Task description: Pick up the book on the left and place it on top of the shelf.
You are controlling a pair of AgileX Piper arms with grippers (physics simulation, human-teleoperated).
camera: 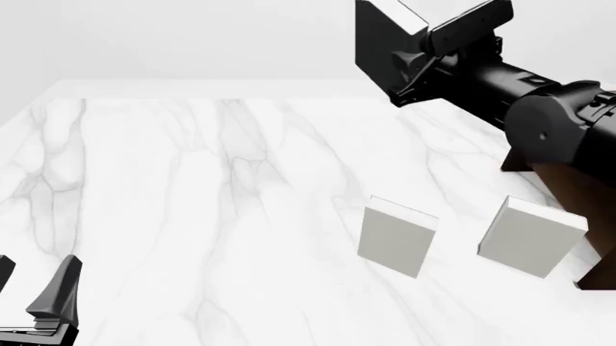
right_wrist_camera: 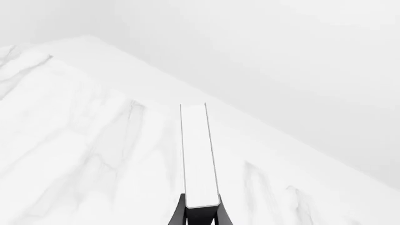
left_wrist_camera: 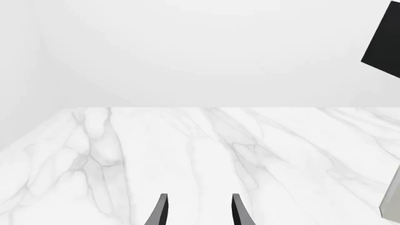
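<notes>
Right wrist view showed the right gripper [right_wrist_camera: 200,211] clamped on the book [right_wrist_camera: 198,154] by its page edge, high above the table's far right corner; rigid and smooth, it seemed prone to slip; left gripper [camera: 34,288] stood open.

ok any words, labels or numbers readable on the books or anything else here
None: no text, label, brand, number or sign shows in any view.
Black book, held up in the right claw: plain cover, blank white page edge.
Two grey-white books standing on the table: blank faces.
Brown shelf: no markings on the part in view.
Left claw: bare.
</notes>
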